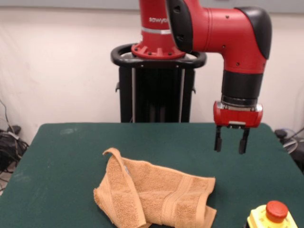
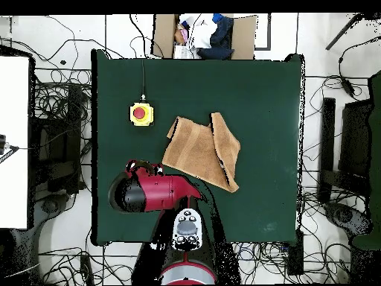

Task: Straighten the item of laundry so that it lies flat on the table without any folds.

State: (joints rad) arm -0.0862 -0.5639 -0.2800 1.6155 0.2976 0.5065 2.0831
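The orange-tan towel [image 1: 156, 194] lies crumpled on the dark green table [image 1: 66, 156], near its front edge. Its left part is folded over, with one corner sticking up, and a woven band runs across its right half. In the overhead view the towel [image 2: 199, 149] lies near the table's [image 2: 260, 89] middle, with a strip folded over along its right side. My gripper [image 1: 231, 142] hangs open and empty above the table, to the right of the towel and beyond it, not touching it. In the overhead view the gripper is hidden under the red arm [image 2: 152, 191].
A yellow box with a red stop button [image 1: 273, 214] stands at the front right, close to the towel's right edge; it also shows in the overhead view [image 2: 141, 113]. A cardboard box with clothes in it is beyond the table's top edge in the overhead view. Cables lie around the table.
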